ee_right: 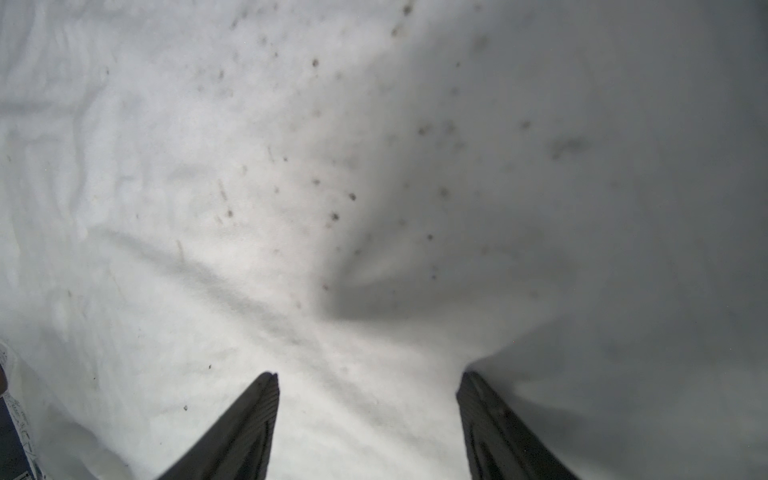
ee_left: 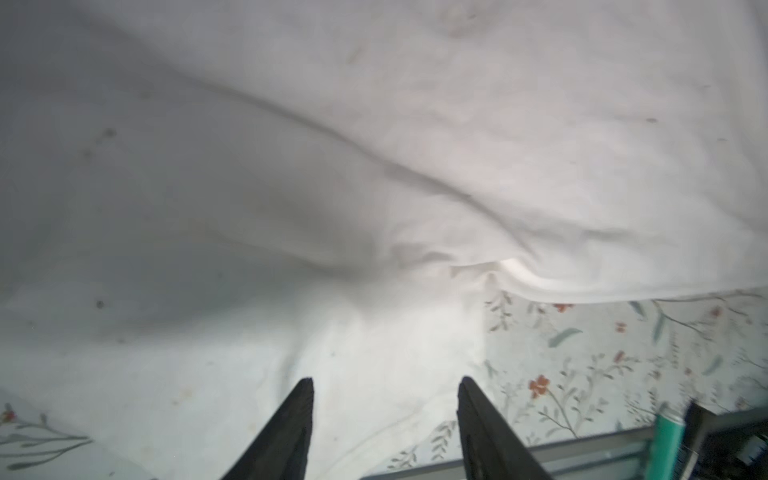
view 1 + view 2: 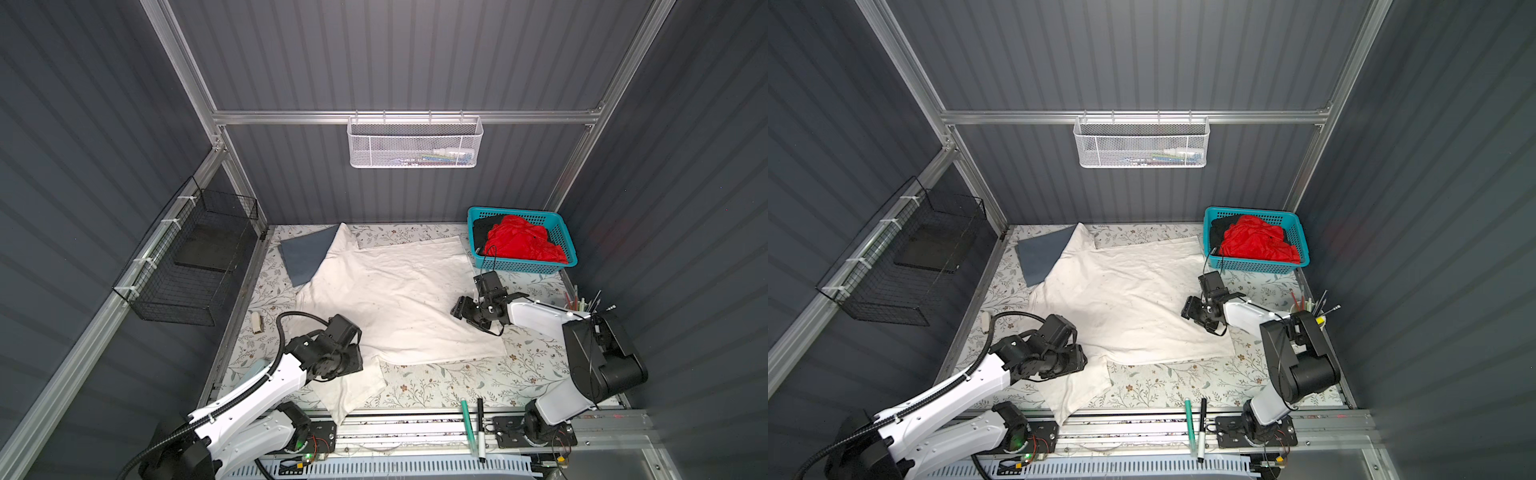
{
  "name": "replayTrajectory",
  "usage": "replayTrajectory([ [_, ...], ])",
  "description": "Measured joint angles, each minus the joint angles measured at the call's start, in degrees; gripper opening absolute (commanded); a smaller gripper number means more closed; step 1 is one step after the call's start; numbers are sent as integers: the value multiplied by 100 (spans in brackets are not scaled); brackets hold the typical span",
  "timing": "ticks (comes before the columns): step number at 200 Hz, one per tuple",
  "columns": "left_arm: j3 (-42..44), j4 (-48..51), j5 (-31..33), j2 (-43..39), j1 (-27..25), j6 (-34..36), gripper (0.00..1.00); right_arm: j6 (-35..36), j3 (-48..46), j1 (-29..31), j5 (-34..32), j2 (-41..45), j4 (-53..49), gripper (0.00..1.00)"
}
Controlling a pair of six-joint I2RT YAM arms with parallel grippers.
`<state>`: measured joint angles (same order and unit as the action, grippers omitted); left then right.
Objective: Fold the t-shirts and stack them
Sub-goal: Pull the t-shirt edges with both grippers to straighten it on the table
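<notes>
The off-white t-shirt (image 3: 395, 299) is lying spread on the floral tabletop (image 3: 436, 382), overlapping the folded slate-grey t-shirt (image 3: 305, 255). The left gripper (image 2: 384, 384) is hanging over its near sleeve and the right gripper (image 1: 368, 380) over its right side, both fingers (image 2: 291, 424) standing apart, gripping nothing. The red t-shirt (image 3: 521, 243) and black t-shirt (image 3: 482, 232) are sitting in the teal basket (image 3: 523, 266).

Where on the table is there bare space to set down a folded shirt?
Best: the floral covering between the front hem of the off-white shirt and the front rail. A thin strip along the back wall. Crowded: grey shirt back left, blue basket back right.
</notes>
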<state>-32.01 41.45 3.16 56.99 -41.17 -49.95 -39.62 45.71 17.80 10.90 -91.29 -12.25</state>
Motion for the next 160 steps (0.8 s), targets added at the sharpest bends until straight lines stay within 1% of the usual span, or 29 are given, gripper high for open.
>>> replayTrajectory([
  [38, 570, 146, 380, -59, -2, -678, 56, -96, -256, -9, -24, 179, 177, 71],
  [66, 588, 295, 511, -20, -2, -1274, 58, -278, -610, -20, -151, 555, 133, 70],
  [87, 505, 308, 509, 166, -2, -1460, 59, -509, -841, -13, -229, 811, 111, 68],
  [106, 378, 352, 426, 372, 0, -1423, 59, -763, -994, 101, -387, 1001, 63, 68],
  [120, 131, 538, 439, 492, -13, -1259, 59, -942, -1099, 262, -553, 1169, -48, 68],
  [139, -557, 841, 706, 538, -28, -855, 60, -1196, -1246, 549, -782, 1449, -339, 69],
  [160, -1176, 675, 903, 560, -39, -219, 60, -1432, -1370, 822, -942, 1709, -649, 69],
])
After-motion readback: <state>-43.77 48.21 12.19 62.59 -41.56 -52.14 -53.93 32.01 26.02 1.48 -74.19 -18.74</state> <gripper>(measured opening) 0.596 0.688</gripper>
